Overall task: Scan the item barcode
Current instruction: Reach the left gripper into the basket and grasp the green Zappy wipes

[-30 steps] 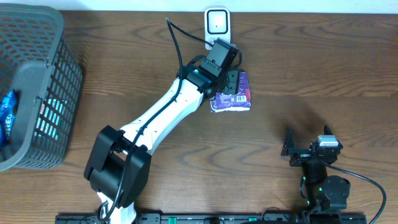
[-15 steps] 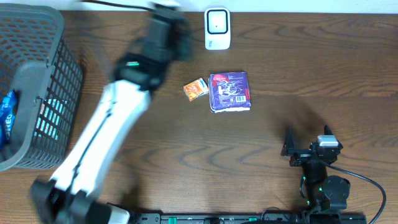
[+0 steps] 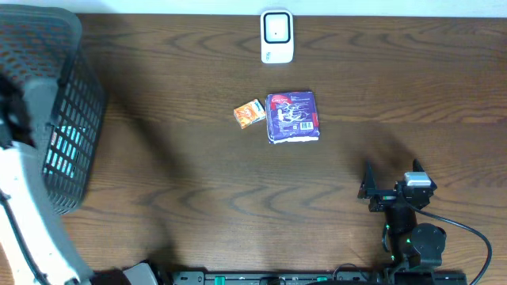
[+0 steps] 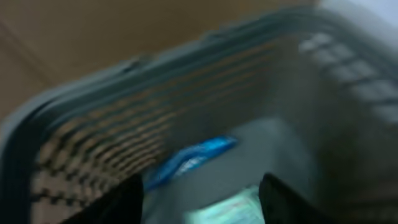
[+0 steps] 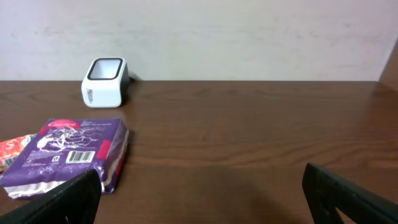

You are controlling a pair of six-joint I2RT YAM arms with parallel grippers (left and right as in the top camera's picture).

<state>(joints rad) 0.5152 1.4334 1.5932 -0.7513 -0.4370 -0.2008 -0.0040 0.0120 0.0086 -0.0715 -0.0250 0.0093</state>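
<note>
A purple packet (image 3: 293, 116) lies flat on the table below the white scanner (image 3: 276, 36), its barcode facing up. It also shows in the right wrist view as the purple packet (image 5: 68, 152), in front of the scanner (image 5: 104, 73). My left gripper (image 4: 199, 202) hangs open over the grey basket (image 4: 93, 99), with nothing between its fingers (image 4: 118, 202). Through a blur, a blue packet (image 4: 193, 155) and a teal one (image 4: 227, 211) lie inside the basket. My right gripper (image 5: 202, 205) rests open at the table's front right, well away from the purple packet.
A small orange packet (image 3: 249, 113) lies just left of the purple one. The basket (image 3: 55, 111) stands at the far left edge, with my left arm's white link (image 3: 24, 229) below it. The right arm (image 3: 404, 206) sits at the front right.
My left arm has swung away from the purple packet by the scanner, far to the left over the basket. The purple and orange packets lie uncovered. The right arm has not moved.
</note>
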